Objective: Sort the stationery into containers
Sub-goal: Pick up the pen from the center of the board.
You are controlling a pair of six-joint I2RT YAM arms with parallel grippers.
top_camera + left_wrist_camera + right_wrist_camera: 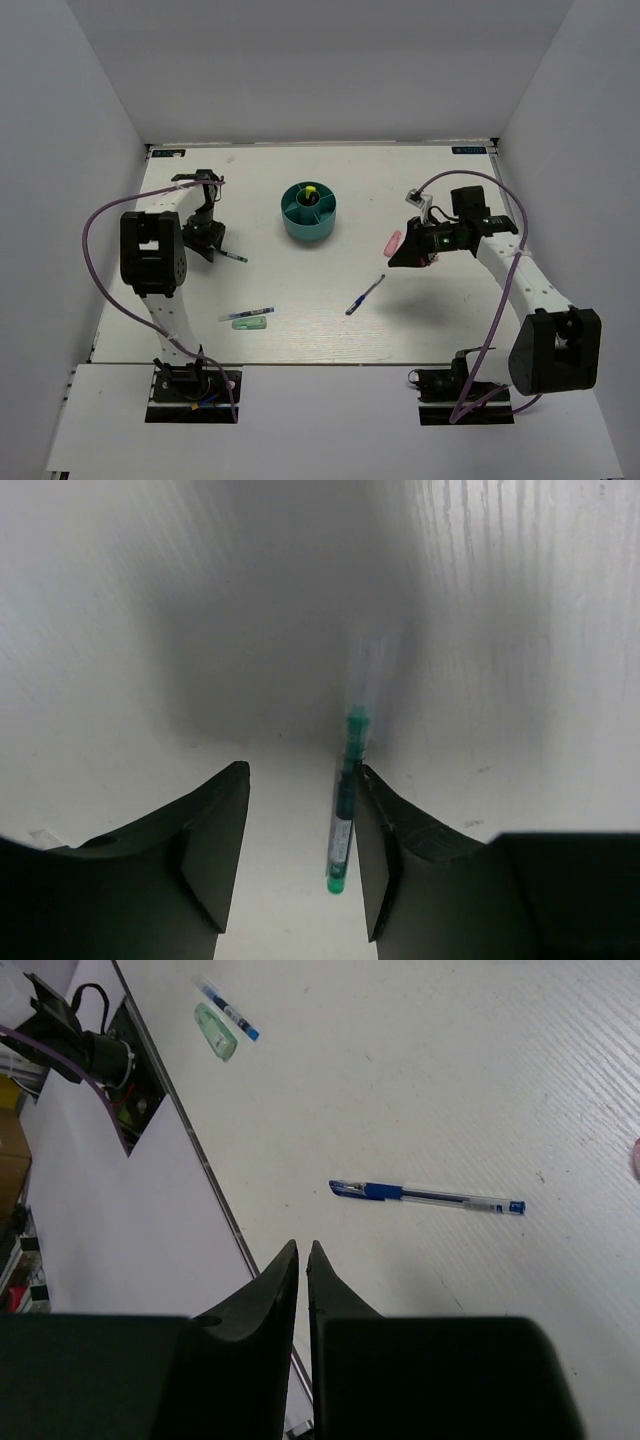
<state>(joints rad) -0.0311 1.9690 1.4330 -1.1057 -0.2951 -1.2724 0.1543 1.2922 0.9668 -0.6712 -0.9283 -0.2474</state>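
The round teal container (308, 218) stands at the middle back, a yellow-capped marker (311, 191) upright in one compartment. My left gripper (302, 770) (209, 248) is open low over the table. A black-and-green pen (342, 830) (233, 257) lies between its jaws, close against the right finger (385, 830). My right gripper (305, 1245) (398, 260) is shut on nothing and hangs above the table. A blue pen (425, 1195) (365, 295) lies ahead of it. A pink highlighter (393, 241) lies just beside it.
Another blue pen (246, 313) (228, 1008) and a mint-green marker (250, 323) (215, 1032) lie side by side at the front left. White walls close in the table on three sides. Purple cables loop off both arms.
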